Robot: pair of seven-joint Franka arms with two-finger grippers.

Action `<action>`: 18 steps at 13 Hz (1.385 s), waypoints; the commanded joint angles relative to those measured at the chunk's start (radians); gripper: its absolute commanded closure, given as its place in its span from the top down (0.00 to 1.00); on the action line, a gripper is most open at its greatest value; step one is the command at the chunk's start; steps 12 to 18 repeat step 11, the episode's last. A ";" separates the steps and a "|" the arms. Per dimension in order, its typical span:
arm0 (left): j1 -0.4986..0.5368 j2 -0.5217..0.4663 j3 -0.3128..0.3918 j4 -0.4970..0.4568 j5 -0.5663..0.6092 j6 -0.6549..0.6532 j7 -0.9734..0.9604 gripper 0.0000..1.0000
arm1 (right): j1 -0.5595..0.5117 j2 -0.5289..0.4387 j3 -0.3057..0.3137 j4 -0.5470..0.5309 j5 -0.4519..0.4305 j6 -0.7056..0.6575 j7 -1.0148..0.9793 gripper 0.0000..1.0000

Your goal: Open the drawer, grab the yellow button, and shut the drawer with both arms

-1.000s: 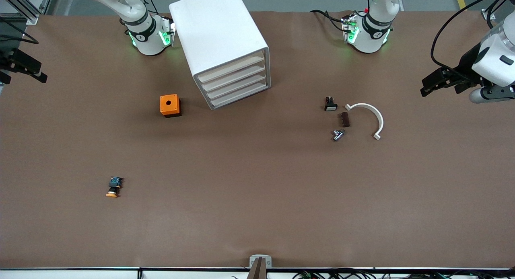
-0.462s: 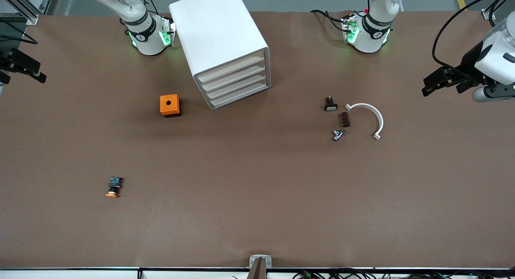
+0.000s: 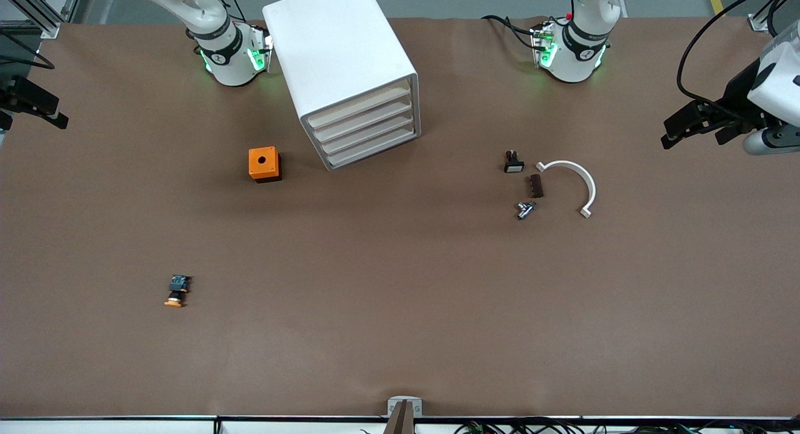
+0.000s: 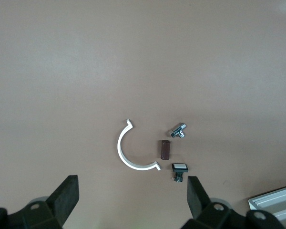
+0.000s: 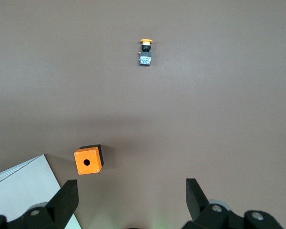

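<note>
Two grippers, both with jaws spread and empty: left gripper (image 3: 687,124) high over the left arm's end of the table, right gripper (image 3: 31,102) over the right arm's end. All four drawers look shut; the target is the top drawer (image 3: 357,107) of the white cabinet (image 3: 340,65). The button (image 3: 177,291) lies on the open table, nearer the front camera than the orange cube (image 3: 264,164). Advice for the opening step: approach the drawer front squarely, hook only the uppermost lip, pull along the cabinet's skewed axis; the cabinet may slide, so brace it with the other arm
</note>
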 commanded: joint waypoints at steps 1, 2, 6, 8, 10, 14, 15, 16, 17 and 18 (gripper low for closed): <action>-0.005 -0.001 0.004 0.014 0.023 -0.008 0.026 1.00 | -0.039 -0.028 0.036 -0.029 0.000 0.007 -0.007 1.00; -0.003 -0.001 0.004 0.013 0.023 -0.008 0.028 1.00 | -0.040 -0.028 0.040 -0.029 0.000 0.007 -0.007 1.00; -0.003 -0.001 0.004 0.013 0.023 -0.008 0.028 1.00 | -0.056 -0.028 0.053 -0.029 0.000 0.008 -0.007 1.00; -0.003 -0.001 0.004 0.013 0.023 -0.008 0.029 1.00 | -0.051 -0.028 0.051 -0.029 0.000 0.008 -0.007 1.00; -0.003 -0.001 0.004 0.013 0.023 -0.008 0.029 1.00 | -0.051 -0.028 0.051 -0.029 0.000 0.008 -0.007 1.00; -0.003 -0.001 0.004 0.011 0.023 -0.009 0.028 1.00 | -0.050 -0.028 0.051 -0.029 0.000 0.008 -0.008 1.00; -0.003 -0.001 0.004 0.011 0.023 -0.009 0.028 1.00 | -0.050 -0.028 0.051 -0.029 0.000 0.008 -0.008 1.00; -0.003 -0.001 0.004 0.011 0.023 -0.009 0.028 1.00 | -0.050 -0.028 0.051 -0.029 0.000 0.008 -0.008 1.00; -0.003 -0.001 0.004 0.011 0.023 -0.009 0.028 1.00 | -0.050 -0.028 0.051 -0.029 0.000 0.008 -0.008 1.00; -0.003 -0.001 0.004 0.011 0.023 -0.009 0.028 1.00 | -0.050 -0.028 0.051 -0.029 0.000 0.008 -0.008 1.00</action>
